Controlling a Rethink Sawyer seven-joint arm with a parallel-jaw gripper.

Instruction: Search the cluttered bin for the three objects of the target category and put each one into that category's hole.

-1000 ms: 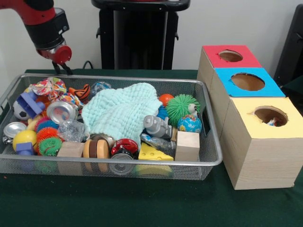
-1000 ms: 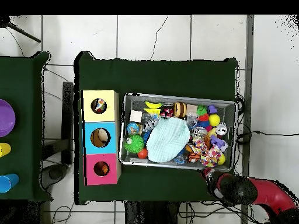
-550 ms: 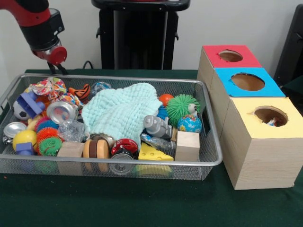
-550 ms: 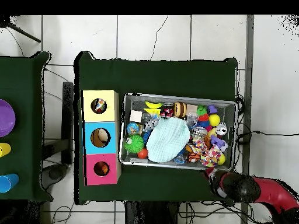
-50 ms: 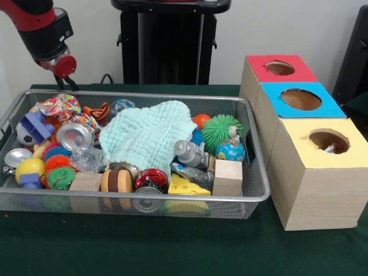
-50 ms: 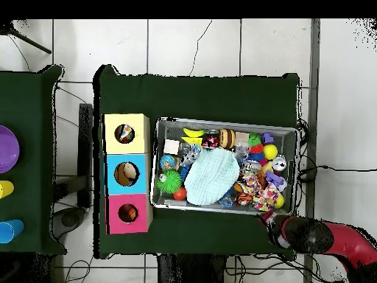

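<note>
The gripper [image 5: 66, 80] hangs outside the wire bin [image 5: 253, 198], above its far corner by the patterned fabric ball [image 5: 57, 105]; in the overhead view it sits just off the bin's corner nearest the robot [image 6: 266, 218]. Its dark tips show in the front view, the jaws are open, and nothing appears to be carried. Which category is wanted cannot be read from the scene, so the step in hand looks like the search itself: the arm should come in over the rim high enough to clear the mesh wall, then drop straight onto one chosen piece rather than rake through the pile. The candidates all lie in the bin: the orange ball [image 5: 201, 121], green spiky ball [image 5: 221, 129] and globe ball [image 5: 230, 150] close together near the end by the boxes, a wooden cube [image 5: 227, 177] and cheese wedge [image 5: 188, 185] along the near wall. The mint cloth [image 5: 146, 135] spreads across the middle and very likely hides more, so it may need lifting aside. Beside the bin on the green tabletop [image 5: 144, 247] stand the red box [image 5: 256, 72], blue box [image 5: 276, 103] and yellow box [image 5: 305, 172], each with a round hole on top; overhead, all three holes seem to hold something already.
</note>
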